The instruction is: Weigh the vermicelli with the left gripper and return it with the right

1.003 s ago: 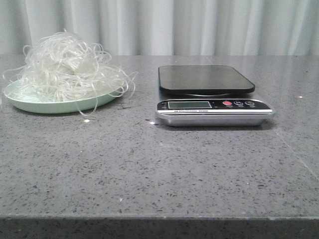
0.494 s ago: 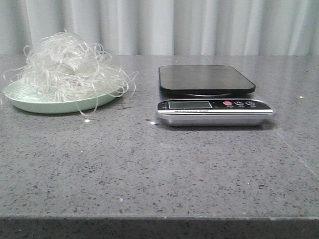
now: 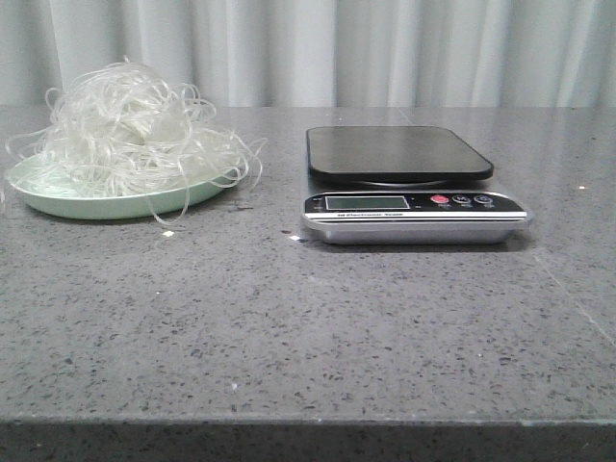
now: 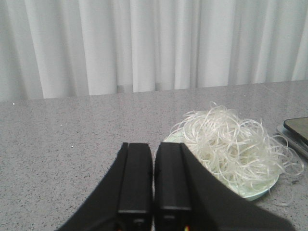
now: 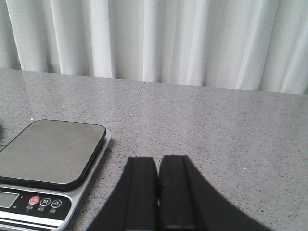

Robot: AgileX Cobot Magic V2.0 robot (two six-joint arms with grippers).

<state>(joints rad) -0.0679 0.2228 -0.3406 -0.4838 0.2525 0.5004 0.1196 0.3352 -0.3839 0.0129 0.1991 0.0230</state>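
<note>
Vermicelli (image 3: 130, 125): heaped on the pale green plate (image 3: 106, 204), left of the kitchen scale (image 3: 412, 183), apart.
Front view: no arms visible.
Left gripper (image 4: 154, 178): fingers pressed together, empty, near the vermicelli.
Right gripper (image 5: 158, 190): fingers together, empty, beside the scale.

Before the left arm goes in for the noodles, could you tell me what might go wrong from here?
1. The vermicelli is a loose tangle with loops hanging over the pale green plate, so strands may drop or drag during the lift.
2. The scale platform is flat and rimless, so noodles could spill off.
3. The left pincer is shut and must open first.
</note>
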